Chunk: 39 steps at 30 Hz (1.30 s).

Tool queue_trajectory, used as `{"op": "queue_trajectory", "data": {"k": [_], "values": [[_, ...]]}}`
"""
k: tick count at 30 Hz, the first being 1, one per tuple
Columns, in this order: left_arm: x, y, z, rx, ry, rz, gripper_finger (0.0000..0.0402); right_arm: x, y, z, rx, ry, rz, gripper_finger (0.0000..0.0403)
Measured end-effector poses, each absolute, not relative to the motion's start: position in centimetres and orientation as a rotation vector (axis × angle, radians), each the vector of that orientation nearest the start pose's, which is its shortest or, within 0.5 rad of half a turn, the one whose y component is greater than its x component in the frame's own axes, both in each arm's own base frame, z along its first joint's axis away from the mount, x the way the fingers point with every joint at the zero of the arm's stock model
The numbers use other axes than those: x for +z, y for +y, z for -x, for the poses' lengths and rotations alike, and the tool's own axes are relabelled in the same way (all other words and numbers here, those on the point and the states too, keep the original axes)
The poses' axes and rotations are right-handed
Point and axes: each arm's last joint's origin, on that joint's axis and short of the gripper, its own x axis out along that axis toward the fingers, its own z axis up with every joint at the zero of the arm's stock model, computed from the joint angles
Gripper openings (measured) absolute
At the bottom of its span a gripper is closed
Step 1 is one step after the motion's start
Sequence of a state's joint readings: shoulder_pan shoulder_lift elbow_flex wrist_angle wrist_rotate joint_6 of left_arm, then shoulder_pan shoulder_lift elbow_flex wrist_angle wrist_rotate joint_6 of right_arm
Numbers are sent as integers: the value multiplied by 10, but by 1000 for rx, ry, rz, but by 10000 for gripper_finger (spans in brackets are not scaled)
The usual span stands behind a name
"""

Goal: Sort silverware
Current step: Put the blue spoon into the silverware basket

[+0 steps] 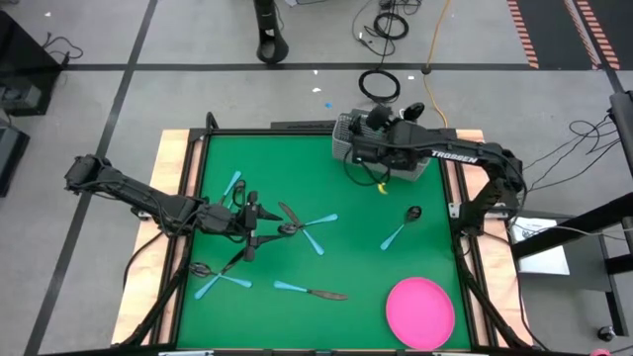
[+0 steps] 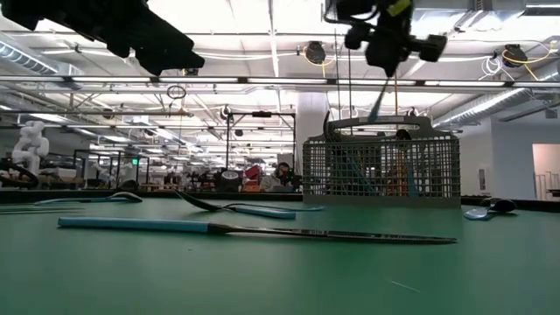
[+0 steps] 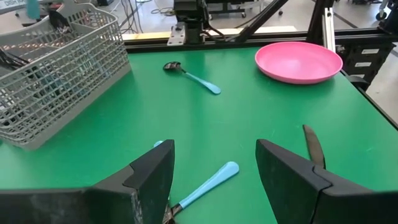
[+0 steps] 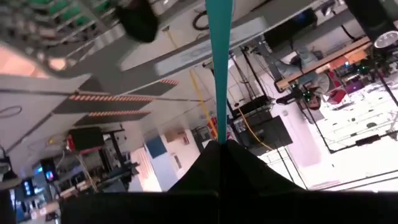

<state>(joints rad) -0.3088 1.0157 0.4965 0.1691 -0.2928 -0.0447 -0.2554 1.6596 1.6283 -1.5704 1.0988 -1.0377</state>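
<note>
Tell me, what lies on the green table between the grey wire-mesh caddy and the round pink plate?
One spoon with a light blue handle and dark head lies there, seen in the high view between the grey wire-mesh caddy and the round pink plate; otherwise bare green table.

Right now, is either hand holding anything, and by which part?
The right hand is shut on a light blue utensil handle, pinching its end; its head is out of sight. The left hand is open, holding nothing.

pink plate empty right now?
Yes: in the left wrist view the pink plate has nothing on it, and the nearest spoon lies on the green table beside it.
</note>
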Motion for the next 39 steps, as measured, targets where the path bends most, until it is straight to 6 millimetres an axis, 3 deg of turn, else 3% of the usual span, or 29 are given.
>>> {"op": "queue_trajectory", "data": {"k": [9, 13, 18, 26, 39], "values": [[225, -57, -205, -7, 338, -61, 228, 300, -88, -237, 61, 2188, 1430, 0], [225, -56, -205, 2, 337, -62, 228, 278, -82, -232, 216, 2268, 1539, 0], [226, -56, -205, 23, 335, -65, 228, 260, -73, -233, 278, 2265, 1636, 0], [226, -55, -206, 25, 331, -64, 228, 254, -65, -243, 310, 2182, 1705, 3], [226, -55, -206, 25, 332, -64, 228, 251, -63, -251, 385, 2096, 1703, 58]]}}
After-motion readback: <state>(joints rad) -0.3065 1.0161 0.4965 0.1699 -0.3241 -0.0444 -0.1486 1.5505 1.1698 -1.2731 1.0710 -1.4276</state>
